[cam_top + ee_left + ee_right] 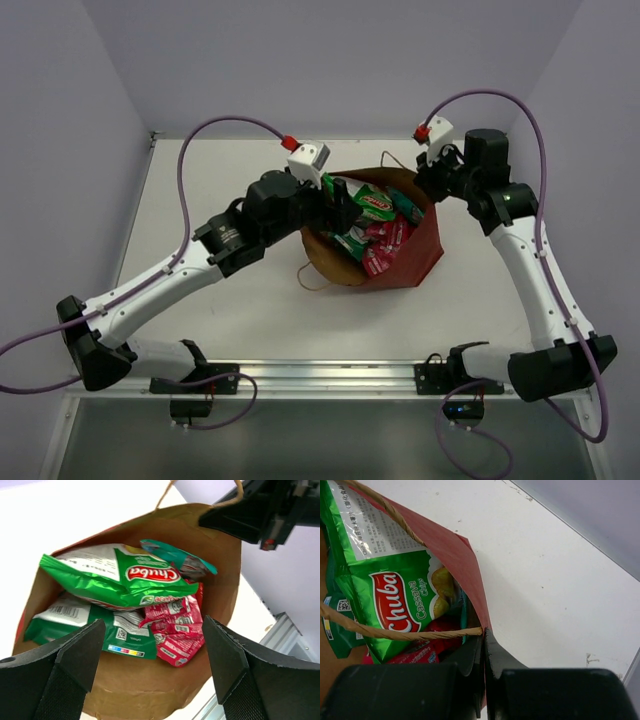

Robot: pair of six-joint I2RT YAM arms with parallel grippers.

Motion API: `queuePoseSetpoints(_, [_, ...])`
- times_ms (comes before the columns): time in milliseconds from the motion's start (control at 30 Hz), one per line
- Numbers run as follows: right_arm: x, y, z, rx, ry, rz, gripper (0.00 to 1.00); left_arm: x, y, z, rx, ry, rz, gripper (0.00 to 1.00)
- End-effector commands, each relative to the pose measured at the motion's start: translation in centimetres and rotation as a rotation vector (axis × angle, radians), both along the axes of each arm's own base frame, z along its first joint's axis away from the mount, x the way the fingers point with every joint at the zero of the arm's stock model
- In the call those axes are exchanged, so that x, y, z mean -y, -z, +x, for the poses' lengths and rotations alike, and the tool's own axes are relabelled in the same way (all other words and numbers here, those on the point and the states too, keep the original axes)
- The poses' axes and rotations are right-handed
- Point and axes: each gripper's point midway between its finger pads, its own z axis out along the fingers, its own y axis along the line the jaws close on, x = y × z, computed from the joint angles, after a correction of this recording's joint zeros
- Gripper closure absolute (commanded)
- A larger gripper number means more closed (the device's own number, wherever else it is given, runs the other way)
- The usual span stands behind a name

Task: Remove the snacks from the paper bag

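Mid-table sits one paper bag: red-brown outside, tan kraft inside, tipped over with its mouth toward the left arm. One twisted paper handle crosses the right wrist view. All snacks visible are inside the bag. Count from the left wrist view: one large green-white chip bag with a red "Chuba" logo on top; one teal packet behind it and touching it; one second green-white packet with barcode and QR code underneath; and red-pink sachets at lower right. At least two sachets, but they overlap, so the exact number is unclear. Two grippers. The left gripper is at the bag mouth, jaws spread wide, holding nothing, one finger at each side of the view in front of the opening. The right gripper is clamped on the bag's far-right rim, red wall pinched between the fingers, right where the handle meets the rim. White table, a few scuffs. Pale lavender walls on three sides. Aluminium rail along the near edge, purple cables on both arms.
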Motion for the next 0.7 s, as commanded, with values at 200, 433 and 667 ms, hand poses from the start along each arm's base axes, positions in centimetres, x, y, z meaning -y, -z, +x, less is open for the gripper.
queuePoseSetpoints(200, [-2.5,-4.9,1.7,0.274,-0.137,0.084,1.0,5.9,3.1,-1.3,-0.056,0.051,-0.112,0.21])
queuePoseSetpoints(433, [-3.1,-5.2,0.7,0.261,-0.181,0.098,1.0,8.7,5.6,-1.2,0.053,0.073,0.008,0.28])
queuePoseSetpoints(667, [-3.5,-5.8,0.0,0.268,-0.201,0.106,1.0,9.7,6.1,0.8,0.139,0.012,0.08,0.33])
